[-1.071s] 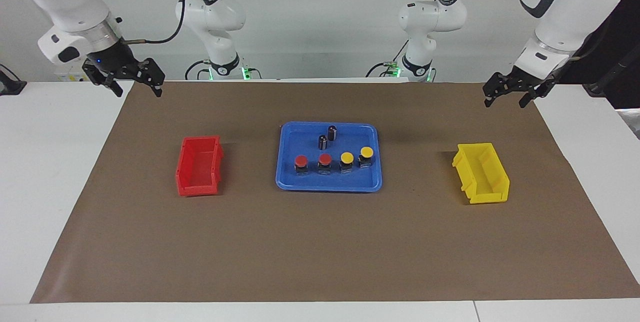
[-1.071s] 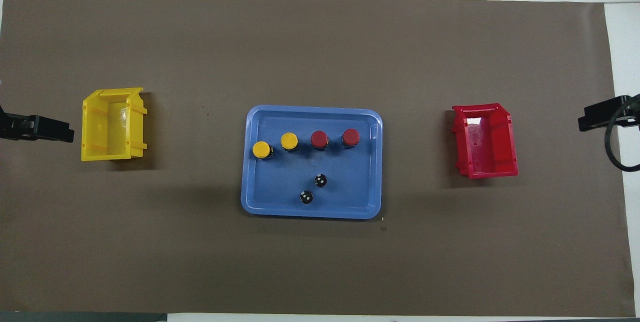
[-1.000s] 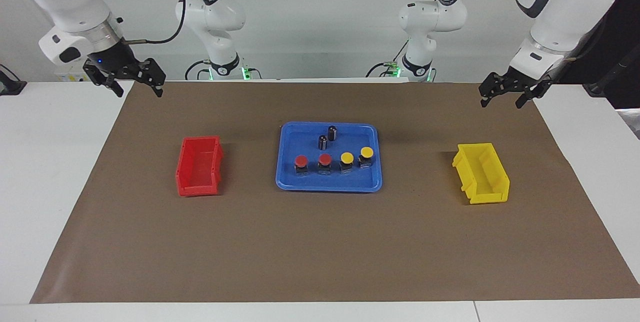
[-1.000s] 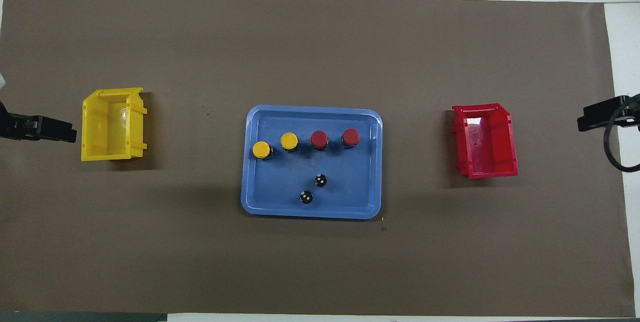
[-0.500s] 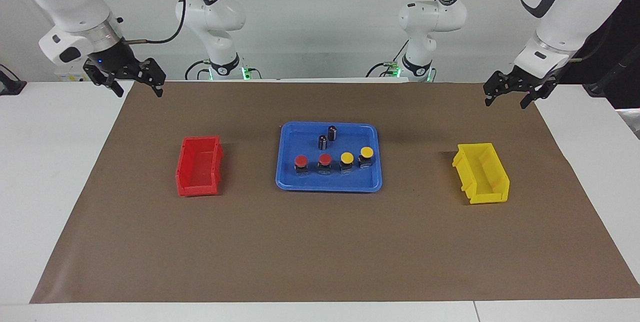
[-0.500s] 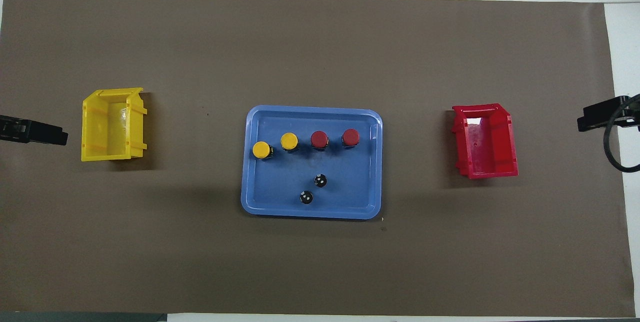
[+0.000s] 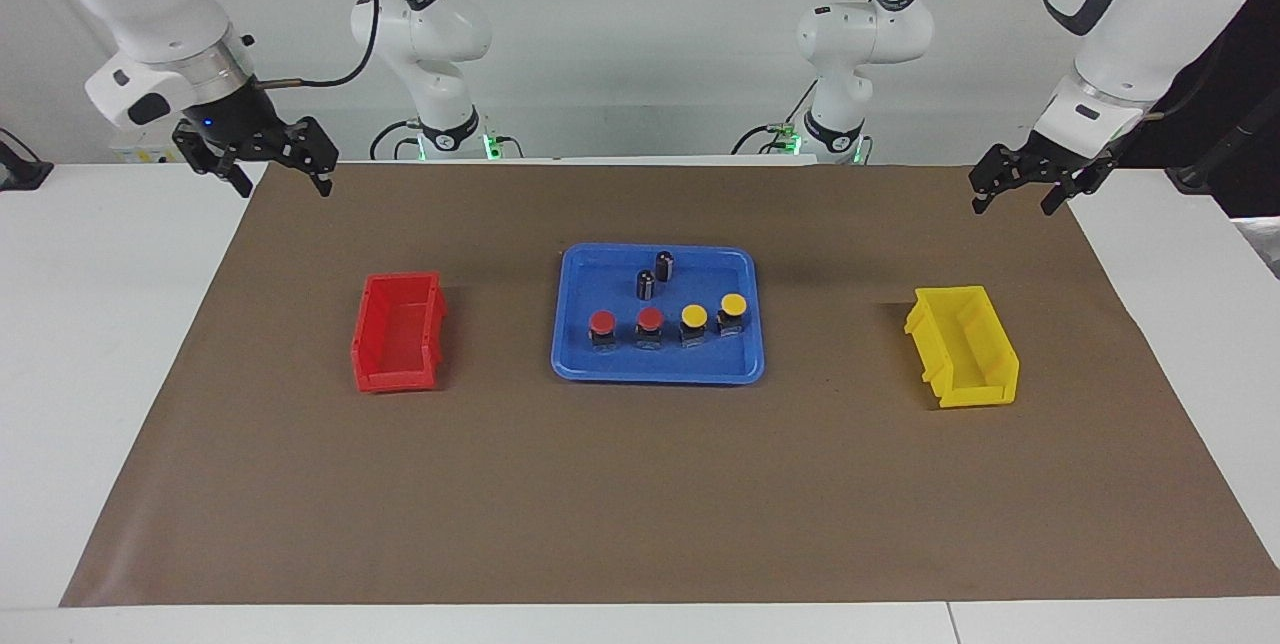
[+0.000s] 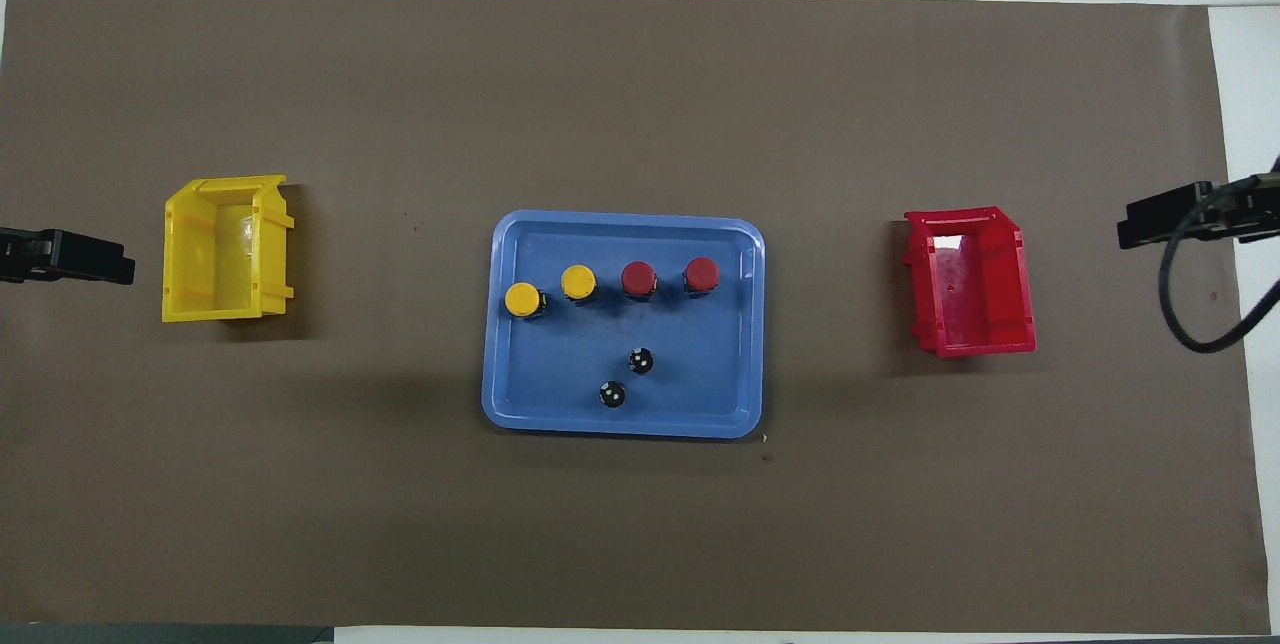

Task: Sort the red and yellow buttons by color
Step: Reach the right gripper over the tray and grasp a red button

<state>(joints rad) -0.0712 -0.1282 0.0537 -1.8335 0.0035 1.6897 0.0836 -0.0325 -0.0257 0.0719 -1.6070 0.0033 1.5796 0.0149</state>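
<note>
Right claw point(image 7: 280, 179) shifted inward — left claw point(image 8: 125, 270) mostly cut off.

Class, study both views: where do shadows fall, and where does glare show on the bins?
Overhead view: a pale glare patch sits on the floor of the red bin, a fainter one in the yellow bin; a soft shadow spreads on the brown mat beside the blue tray, on its edge nearer the robots. Facing view: no clear glare in either bin.
</note>
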